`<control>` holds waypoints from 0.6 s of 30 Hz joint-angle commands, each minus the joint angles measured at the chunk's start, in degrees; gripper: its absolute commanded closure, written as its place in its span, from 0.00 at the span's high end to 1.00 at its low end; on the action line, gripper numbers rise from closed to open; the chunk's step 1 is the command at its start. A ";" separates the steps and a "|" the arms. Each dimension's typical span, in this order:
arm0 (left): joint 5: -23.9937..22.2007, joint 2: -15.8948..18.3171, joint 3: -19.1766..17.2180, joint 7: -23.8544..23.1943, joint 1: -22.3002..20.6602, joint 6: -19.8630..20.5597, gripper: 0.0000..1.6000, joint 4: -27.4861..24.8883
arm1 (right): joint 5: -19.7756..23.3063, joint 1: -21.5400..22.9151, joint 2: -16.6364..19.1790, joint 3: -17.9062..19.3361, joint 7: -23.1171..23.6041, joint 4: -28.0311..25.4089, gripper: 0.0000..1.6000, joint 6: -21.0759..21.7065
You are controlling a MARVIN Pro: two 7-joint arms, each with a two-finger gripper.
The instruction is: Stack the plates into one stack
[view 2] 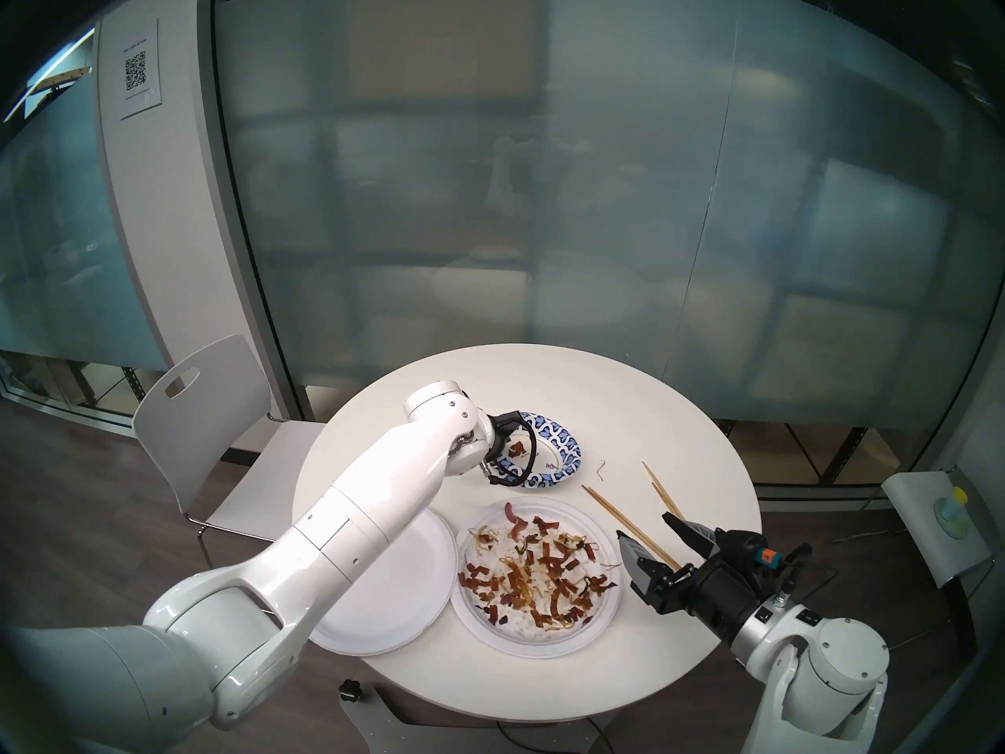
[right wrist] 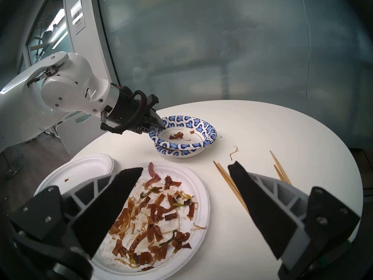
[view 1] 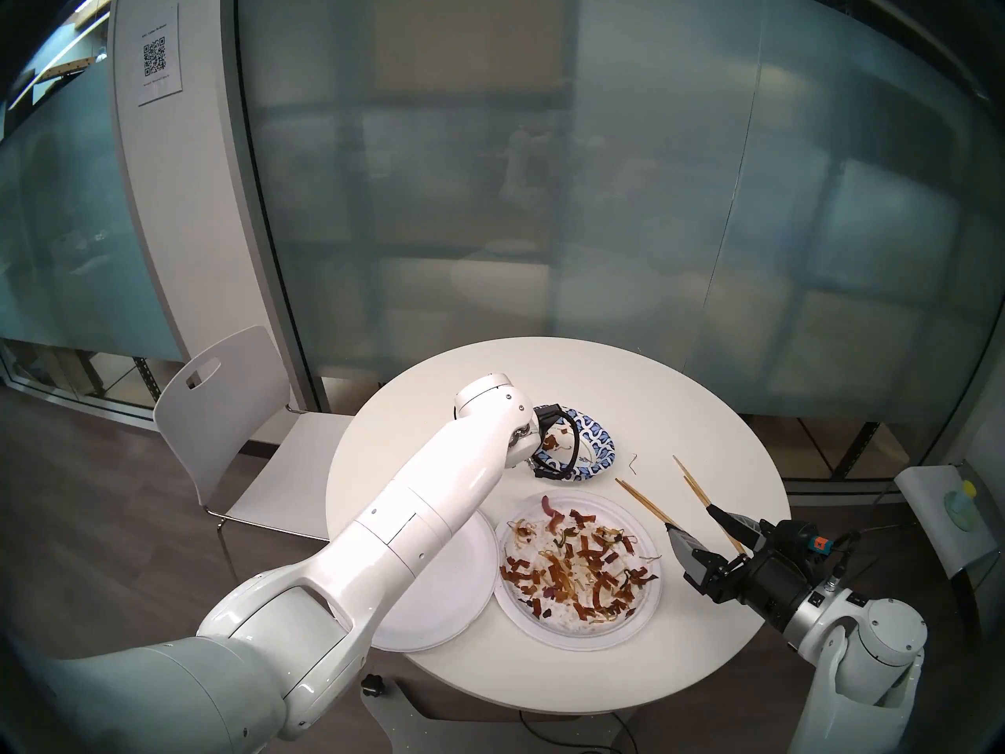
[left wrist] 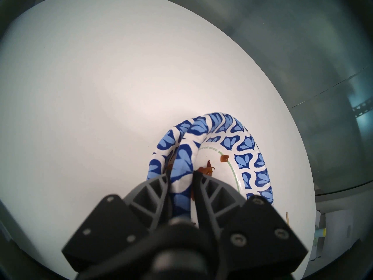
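- Left claw (left wrist: 181, 173): narrow, astride the left rim of the top bowl (right wrist: 210, 130). The rim fills the gap between the fingers, so read it as pinched.
- Top bowl sits nested in the lower bowl (right wrist: 177, 153), slightly askew, at the far middle of the table (right wrist: 282, 132). A few brown scraps lie inside it.
- Right claw (right wrist: 187, 166): wide, holding nothing, hovering at the table's near right edge just right of the dirty plate (right wrist: 187, 178).
- Done, by your reading: the two bowls make one pile.
- Left to do: the two white plates lie flat side by side, edges touching or just overlapping, not stacked. The bowl pair stands apart from both.
- Judgement: roughly a third along. One plate must go on the other, then the bowls on top. The scraps covering the dirty plate will likely keep anything set on it from seating flat.
- Count, dishes: two blue-rimmed bowls, two white plates. One is the dirty plate, the other the clean plate (right wrist: 86, 166), bar one speck.
- Count, other: chopsticks, four, in two loose pairs (right wrist: 226, 178) on the right. One stray noodle (right wrist: 233, 152) lies beyond them.
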 commanded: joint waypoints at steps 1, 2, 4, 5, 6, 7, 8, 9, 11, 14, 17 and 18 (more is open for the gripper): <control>0.13 -0.16 -0.63 -0.10 -1.71 -0.04 0.48 -0.41 | 0.35 0.21 0.11 -0.15 -0.13 -1.01 1.00 -0.03; 0.06 -0.08 -0.77 -0.02 -1.72 0.07 0.56 -0.62 | 0.35 0.22 0.11 -0.15 -0.13 -1.01 1.00 -0.03; -0.17 0.37 -1.29 0.39 -1.59 0.54 0.85 -1.57 | 0.34 0.22 0.12 -0.15 -0.12 -1.00 1.00 -0.03; -0.28 0.47 -1.50 0.69 -1.59 0.80 0.92 -1.71 | 0.34 0.22 0.11 -0.15 -0.12 -1.00 1.00 -0.03; -0.26 0.63 -1.70 0.93 -1.56 0.93 0.92 -1.82 | 0.34 0.22 0.12 -0.15 -0.12 -1.00 1.00 -0.03; -0.29 0.78 -1.79 1.02 -1.53 1.15 0.95 -1.90 | 0.34 0.22 0.11 -0.15 -0.12 -1.00 1.00 -0.03; -0.35 0.93 -1.93 1.24 -1.43 1.34 0.94 -2.01 | 0.34 0.22 0.11 -0.15 -0.12 -1.01 1.00 -0.03; -0.39 1.09 -2.03 1.28 -1.29 1.49 0.94 -2.15 | 0.35 0.22 0.11 -0.15 -0.13 -1.01 1.00 -0.03; -0.66 1.48 -2.17 1.56 -0.99 2.09 0.95 -2.47 | 0.35 0.21 0.11 -0.15 -0.13 -1.02 1.00 -0.03; -1.06 1.75 -2.45 1.98 -0.65 2.40 0.96 -2.68 | 0.35 0.21 0.11 -0.15 -0.14 -1.02 1.00 -0.02; -1.43 1.82 -2.66 1.99 -0.52 2.45 0.95 -2.72 | 0.35 0.21 0.11 -0.15 -0.14 -1.02 1.00 -0.02; -1.60 1.87 -2.75 1.80 -0.48 2.54 0.95 -2.76 | 0.35 0.21 0.11 -0.16 -0.14 -1.02 1.00 -0.02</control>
